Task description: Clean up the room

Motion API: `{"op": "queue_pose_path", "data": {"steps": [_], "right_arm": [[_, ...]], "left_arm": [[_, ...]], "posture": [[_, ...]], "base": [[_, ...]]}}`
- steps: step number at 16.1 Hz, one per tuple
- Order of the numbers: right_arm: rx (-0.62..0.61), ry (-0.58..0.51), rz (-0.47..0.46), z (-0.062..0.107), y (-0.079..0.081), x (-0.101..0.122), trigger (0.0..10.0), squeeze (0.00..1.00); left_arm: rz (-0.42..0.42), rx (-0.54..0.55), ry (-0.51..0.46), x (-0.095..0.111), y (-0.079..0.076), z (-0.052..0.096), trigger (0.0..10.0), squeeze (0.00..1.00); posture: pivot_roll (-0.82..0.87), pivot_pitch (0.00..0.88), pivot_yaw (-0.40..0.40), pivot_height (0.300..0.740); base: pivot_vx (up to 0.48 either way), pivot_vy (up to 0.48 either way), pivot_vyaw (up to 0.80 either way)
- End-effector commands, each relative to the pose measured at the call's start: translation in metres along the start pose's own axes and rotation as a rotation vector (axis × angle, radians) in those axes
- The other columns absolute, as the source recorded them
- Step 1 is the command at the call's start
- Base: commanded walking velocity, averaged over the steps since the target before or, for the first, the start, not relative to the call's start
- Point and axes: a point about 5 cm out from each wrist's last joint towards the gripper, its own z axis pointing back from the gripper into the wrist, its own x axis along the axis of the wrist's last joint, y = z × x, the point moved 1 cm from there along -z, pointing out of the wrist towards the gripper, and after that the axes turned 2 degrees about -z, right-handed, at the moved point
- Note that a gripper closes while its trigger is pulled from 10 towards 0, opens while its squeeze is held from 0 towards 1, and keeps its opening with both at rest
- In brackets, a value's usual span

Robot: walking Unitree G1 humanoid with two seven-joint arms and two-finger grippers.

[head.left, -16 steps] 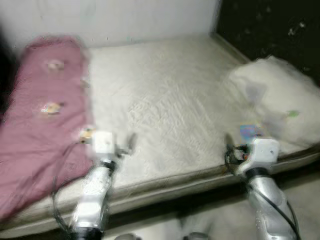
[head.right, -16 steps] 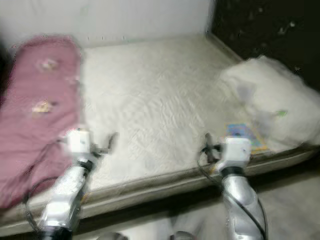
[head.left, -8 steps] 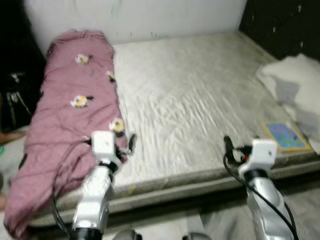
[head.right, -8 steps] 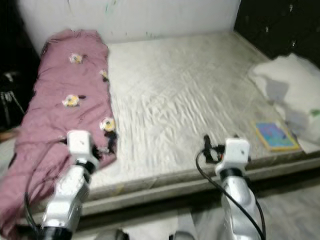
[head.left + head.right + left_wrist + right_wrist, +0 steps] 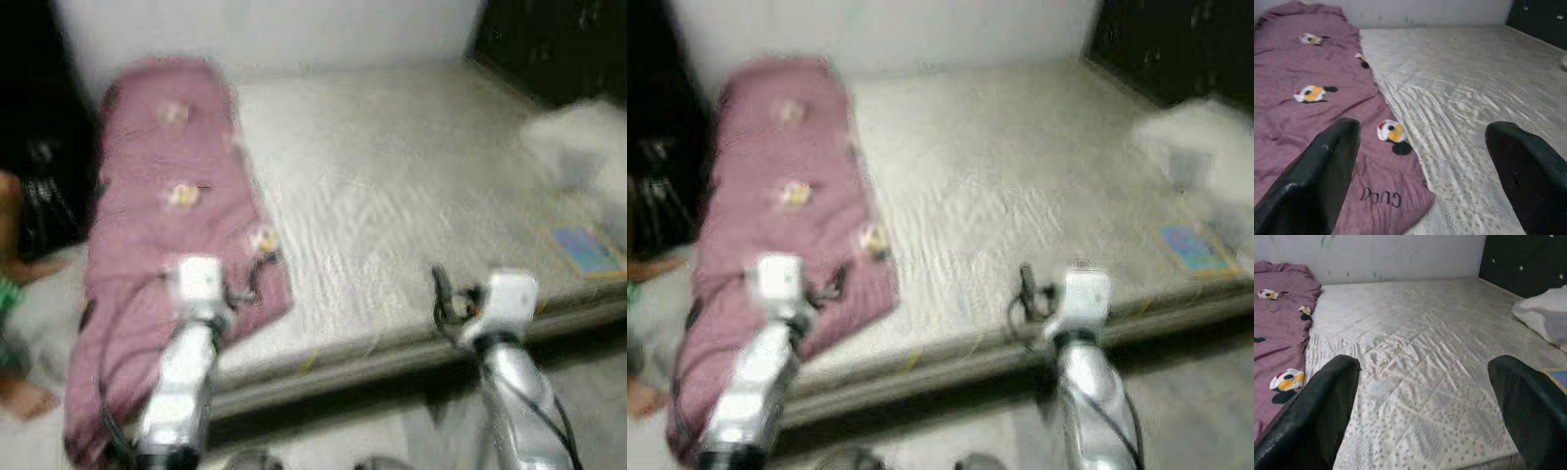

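Bare quilted mattress (image 5: 392,186): mauve blanket (image 5: 167,225) along left, white pillow (image 5: 578,137) right, booklet (image 5: 586,251) beside it.

Pink blanket (image 5: 167,225) w/ little yellow & white pics lies long along the bed's (image 5: 411,186) left edge, its near end hanging over the front edge. White pillow (image 5: 578,147) sits at the right edge. Small blue book (image 5: 586,251) lies flat by the front right corner.

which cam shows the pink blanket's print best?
Left wrist view: the blanket is sharp, with duck-like patches and stitched lettering near its corner, between the open left gripper fingers. Right wrist view catches just its edge and a few patches. Both eye views show its full length on the mattress, but blurred.
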Motion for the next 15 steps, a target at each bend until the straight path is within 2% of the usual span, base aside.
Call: {"op": "queue_pose_path", "data": {"steps": [1, 3, 11, 15], "right_arm": [[0.026, -0.028, -0.014, -0.0023, 0.0074, 0.0065, 10.0, 0.0], [0.038, -0.026, -0.007, -0.0017, 0.009, 0.0061, 10.0, 0.0], [0.038, -0.026, 0.002, -0.0038, 0.0092, 0.0068, 10.0, 0.0], [0.022, -0.03, 0.005, -0.0066, 0.0079, 0.0083, 10.0, 0.0]], "left_arm": [[-0.024, 0.034, -0.011, 0.0039, 0.0105, 0.0001, 10.0, 0.0], [-0.024, 0.039, -0.008, 0.0031, 0.0111, 0.001, 10.0, 0.0], [-0.041, 0.039, -0.015, 0.0032, 0.0112, 0.002, 10.0, 0.0], [-0.067, 0.039, -0.064, 0.0094, 0.0103, 0.0037, 10.0, 0.0]], "posture": [[-0.08, 0.0, 0.013, 0.74], [-0.08, 0.0, 0.01, 0.74], [-0.07, 0.0, 0.006, 0.74], [-0.07, 0.027, 0.001, 0.74]], "base": [[0.0, 0.48, 0.0], [0.0, 0.48, 0.28], [0.0, 0.48, 0.73], [0.0, 0.084, 0.0]]}}
